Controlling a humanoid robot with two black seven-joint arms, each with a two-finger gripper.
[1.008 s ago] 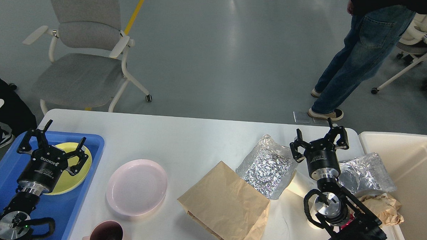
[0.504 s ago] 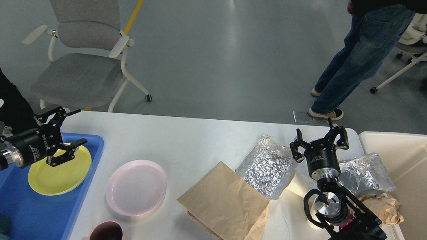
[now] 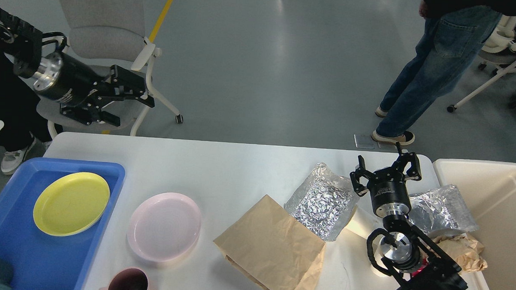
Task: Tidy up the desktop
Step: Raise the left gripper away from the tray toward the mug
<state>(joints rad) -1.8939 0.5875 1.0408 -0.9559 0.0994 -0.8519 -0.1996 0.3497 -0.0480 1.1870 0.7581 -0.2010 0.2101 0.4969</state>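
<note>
White desktop (image 3: 240, 170) carries a pink plate (image 3: 165, 225) beside the blue tray (image 3: 111, 174); my left gripper (image 3: 133, 98), spread empty, is raised well clear of it, while my right gripper (image 3: 386, 171) hovers spread.

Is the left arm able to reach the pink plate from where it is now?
Probably yes. The left pincer hangs open and empty, raised beyond the desktop's far edge. The pink plate lies bare beside the blue tray, with nothing on it or above it.
</note>
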